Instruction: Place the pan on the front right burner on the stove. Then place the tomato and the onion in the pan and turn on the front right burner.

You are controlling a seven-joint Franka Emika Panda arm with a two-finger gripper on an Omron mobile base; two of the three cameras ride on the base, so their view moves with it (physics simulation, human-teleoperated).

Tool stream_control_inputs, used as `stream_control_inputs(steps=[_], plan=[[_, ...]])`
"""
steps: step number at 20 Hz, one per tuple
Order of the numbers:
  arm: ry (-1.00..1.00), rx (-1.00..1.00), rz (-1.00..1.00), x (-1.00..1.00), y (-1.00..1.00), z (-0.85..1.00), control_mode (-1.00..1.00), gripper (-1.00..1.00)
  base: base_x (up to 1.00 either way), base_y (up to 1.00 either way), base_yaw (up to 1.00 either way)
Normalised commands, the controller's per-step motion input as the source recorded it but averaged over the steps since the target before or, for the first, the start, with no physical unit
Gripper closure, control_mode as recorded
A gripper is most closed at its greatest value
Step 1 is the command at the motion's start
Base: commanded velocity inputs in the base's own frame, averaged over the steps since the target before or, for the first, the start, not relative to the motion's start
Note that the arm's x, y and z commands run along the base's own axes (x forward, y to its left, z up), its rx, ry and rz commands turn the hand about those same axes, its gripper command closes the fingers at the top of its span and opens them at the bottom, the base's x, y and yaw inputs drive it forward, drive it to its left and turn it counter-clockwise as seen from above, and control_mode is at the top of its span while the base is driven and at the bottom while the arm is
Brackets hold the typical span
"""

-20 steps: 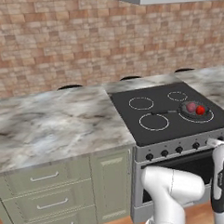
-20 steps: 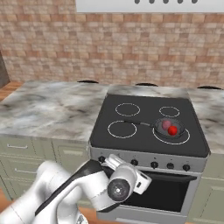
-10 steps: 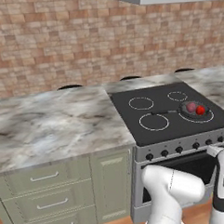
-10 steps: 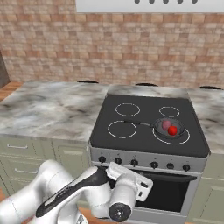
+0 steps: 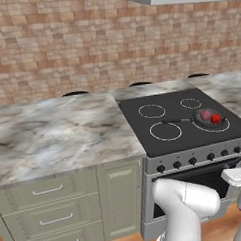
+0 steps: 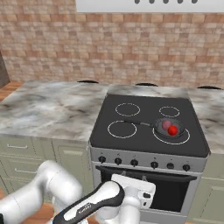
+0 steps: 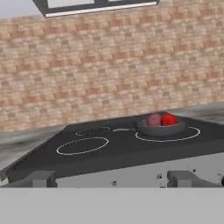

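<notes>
A: What differs from a moment ago?
B: The arm has sunk lower in front of the stove (image 6: pixel 148 131); in the left base view the hand that stood beside the oven door a second ago is now cut off at the lower right corner. The pan (image 6: pixel 169 129), tomato (image 6: pixel 173 130) and onion (image 6: pixel 166 125) lie as before.

A: Where are they exactly?
B: The pan sits inside the front right burner (image 6: pixel 185 139), the largest white ring. The glossy red tomato and the dull pinkish onion rest in it, touching, the onion just behind and left.

A: Materials?
B: Flat black glass cooktop, silver panel with round black knobs (image 6: pixel 134 162), shallow dark grey pan with a thin black handle pointing left. A veined grey marble counter (image 5: pixel 58 138), pale green drawers (image 5: pixel 46 190), a brick wall (image 5: pixel 63 45).

A: And the gripper?
B: In the hand view its two dark tips (image 7: pixel 39 178) stand far apart, fully spread, holding nothing, low before the stove's front edge. The tips look blurred and blocky
</notes>
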Motion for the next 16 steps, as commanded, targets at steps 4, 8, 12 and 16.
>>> stream_control_inputs(steps=[4,8,12,16], plan=[[-0.16,-0.08,0.12,0.01,-0.28,-0.30,-1.00,-1.00,0.00,0.00,0.00],[-0.19,-0.04,0.10,0.03,-0.28,-0.09,-1.00,-1.00,0.00,0.00,0.00],[-0.06,-0.01,0.03,0.10,-0.06,0.02,-1.00,-1.00,0.00,0.00,0.00],[0.03,-0.06,0.00,0.06,0.00,0.12,-1.00,-1.00,0.00,0.00,0.00]])
